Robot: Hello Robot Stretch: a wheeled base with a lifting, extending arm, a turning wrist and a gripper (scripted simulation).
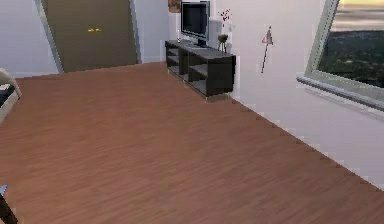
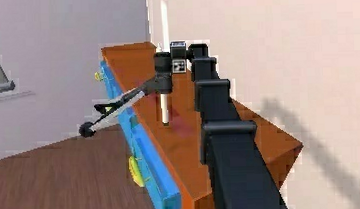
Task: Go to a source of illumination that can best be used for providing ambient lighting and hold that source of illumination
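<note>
Forward view
Floor (image 1: 150,140): I see bare wood planks running across the room.
Door (image 1: 90,30): a dark double door stands in the far wall, at the forward view's upper left.
TV stand (image 1: 203,68): a low dark unit with open shelves stands against the wall right of the door.
Television (image 1: 194,20): it sits on top of the TV stand.
Vase (image 1: 223,40): a small one with sprigs, just beside the television on the same stand.
Window (image 1: 352,45): set in the wall on the forward view's right.

Arm side view
Surface (image 2: 254,130): I see an orange-brown top with blue drawer fronts (image 2: 139,144) below it.
Arm (image 2: 224,141): the dark bar reaches out over the surface.
White pole (image 2: 166,108): this slim upright rod, as far as I can judge the lamp, stands on the surface and rises out of the top edge.
Claw (image 2: 94,121): its body is at the pole and its thin fingers slant down past the surface's edge. I cannot tell its state, nor whether it holds anything.
</note>
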